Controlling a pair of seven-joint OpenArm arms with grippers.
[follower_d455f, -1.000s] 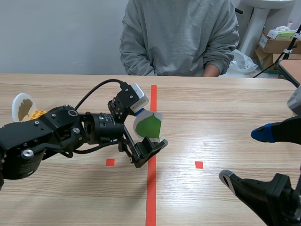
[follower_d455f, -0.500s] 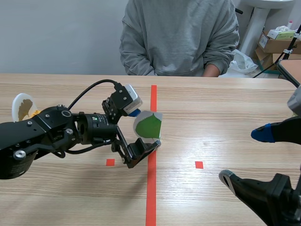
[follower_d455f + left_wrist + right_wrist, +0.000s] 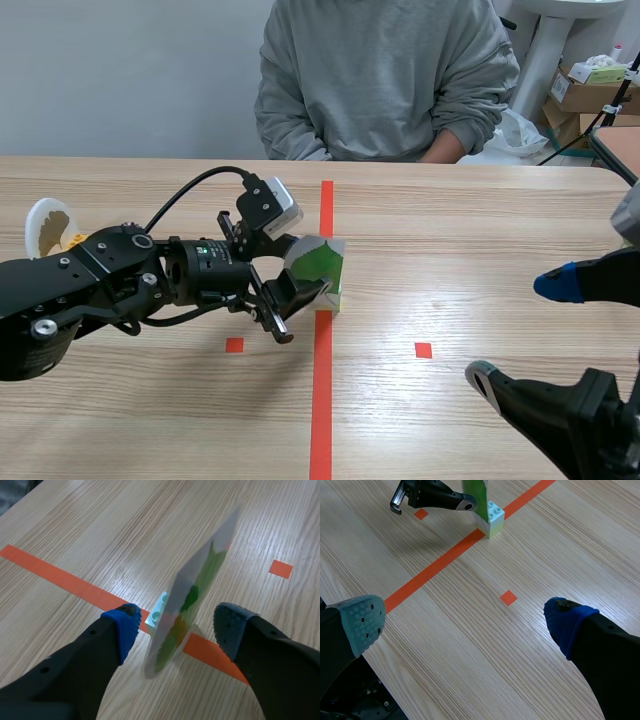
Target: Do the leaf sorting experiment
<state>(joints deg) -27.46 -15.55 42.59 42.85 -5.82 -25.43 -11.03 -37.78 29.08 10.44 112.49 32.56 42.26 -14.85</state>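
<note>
Scene view: a count across the room

Scene view shows a leaf card [image 3: 318,268], white with a green leaf printed on it, standing tilted in one small pale block [image 3: 334,297]; the block sits on the long orange tape line [image 3: 322,400] near the middle of the table [image 3: 450,230]. Two grippers are in sight; the left gripper [image 3: 300,265] lies on its side around the card, one finger either side; from its own camera there is a gap between each pad and the card, so nothing is gripped. The right gripper [image 3: 520,333] hangs high at the near right, well apart from the card; its fingers are spread wide, with only bare wood between them. Two small orange squares [image 3: 423,350] flank the line, one on each side. One white card [image 3: 45,225] with a brown leaf on it, in a yellow block, rests near the table's left end, beside the left arm. The table is light wood with a long grain; one person [image 3: 380,80] in a grey sweatshirt sits across it; behind are a plain pale wall [image 3: 120,70] and a few cardboard boxes [image 3: 588,95] at the right.
</note>
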